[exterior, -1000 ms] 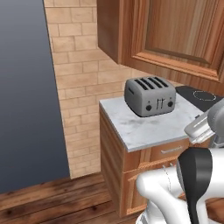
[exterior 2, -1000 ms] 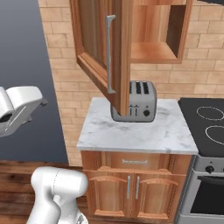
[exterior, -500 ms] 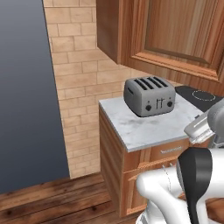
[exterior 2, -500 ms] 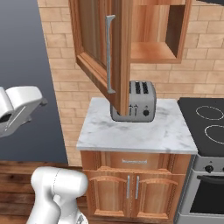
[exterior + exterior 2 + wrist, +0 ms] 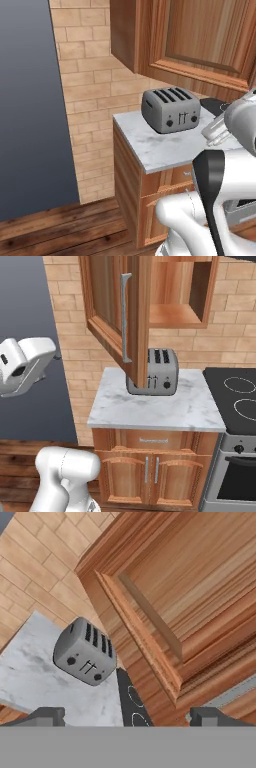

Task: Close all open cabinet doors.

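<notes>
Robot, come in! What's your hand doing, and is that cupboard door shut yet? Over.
Hand open, holding nothing. Cabinet door hanging wide open over the counter, not yet touched. Toaster sits behind the door's lower edge.

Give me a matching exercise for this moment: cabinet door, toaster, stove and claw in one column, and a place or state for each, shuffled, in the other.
Things:
1. cabinet door
2. toaster
3. stove
4. claw

Places or states:
A. right of the counter, beside it
B. swung open, out over the counter
C. open, holding nothing
D. standing on the marble counter, near the brick wall

Pairs: 1-B, 2-D, 3-A, 4-C
</notes>
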### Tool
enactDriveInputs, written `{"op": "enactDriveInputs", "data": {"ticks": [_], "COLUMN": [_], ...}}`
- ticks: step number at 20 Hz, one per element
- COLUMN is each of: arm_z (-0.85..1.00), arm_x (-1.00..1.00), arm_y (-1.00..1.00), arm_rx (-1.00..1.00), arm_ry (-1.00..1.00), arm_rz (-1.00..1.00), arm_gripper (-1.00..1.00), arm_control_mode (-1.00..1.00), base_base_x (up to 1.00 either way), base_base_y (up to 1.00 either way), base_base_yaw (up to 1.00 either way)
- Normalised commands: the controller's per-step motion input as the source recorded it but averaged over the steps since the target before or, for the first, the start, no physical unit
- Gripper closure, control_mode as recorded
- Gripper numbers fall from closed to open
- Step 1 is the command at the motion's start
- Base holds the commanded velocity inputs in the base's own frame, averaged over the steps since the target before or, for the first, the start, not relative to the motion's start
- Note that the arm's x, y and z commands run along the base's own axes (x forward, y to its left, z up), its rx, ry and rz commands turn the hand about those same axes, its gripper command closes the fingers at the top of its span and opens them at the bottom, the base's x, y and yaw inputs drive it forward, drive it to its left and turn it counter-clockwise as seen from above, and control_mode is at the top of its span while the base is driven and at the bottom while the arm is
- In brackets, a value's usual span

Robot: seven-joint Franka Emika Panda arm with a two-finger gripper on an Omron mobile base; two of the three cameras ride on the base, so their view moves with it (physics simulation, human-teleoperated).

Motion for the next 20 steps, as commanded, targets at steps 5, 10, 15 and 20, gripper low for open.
{"op": "enactDriveInputs", "data": {"ticks": [5,10,15,20], "arm_z": [0.27,0.09,0.00,0.00], "arm_x": [0.71,0.67,0.55,0.52], "arm_y": [-0.01,-0.09,-0.46,-0.68], "arm_rx": [-0.05,-0.03,0.00,0.00], "arm_ry": [-0.01,0.00,0.00,0.00], "arm_rz": [0.00,0.00,0.00,0.00], "arm_gripper": [-1.00,-1.00,-1.00,-1.00], "arm_control_mode": [-1.00,-1.00,-1.00,-1.00], "base_base_x": [0.00,0.00,0.00,0.00], "base_base_y": [0.00,0.00,0.00,0.00], "base_base_yaw": [0.00,0.00,0.00,0.00]}}
